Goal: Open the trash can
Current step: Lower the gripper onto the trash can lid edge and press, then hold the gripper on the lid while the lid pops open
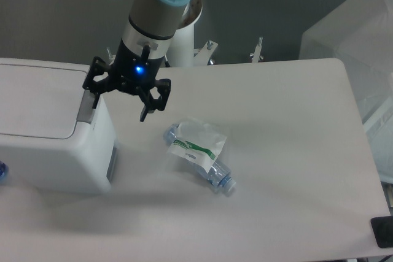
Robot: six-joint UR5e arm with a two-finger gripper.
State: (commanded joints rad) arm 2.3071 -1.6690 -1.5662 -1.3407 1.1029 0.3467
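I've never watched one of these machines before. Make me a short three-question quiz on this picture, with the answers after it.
1. True or false: the flat lid of the trash can is lifted.
2. The tool is: A) clamped on the crushed bottle; B) open, beside the bin's grey tab; C) resting flat on the table.
3. Fill in: the crushed bottle lies on the table to the picture's ____ of the bin.

Key
1. False: the lid lies flat and closed.
2. B: its fingers are spread, one by the tab, and they hold nothing.
3. Right.
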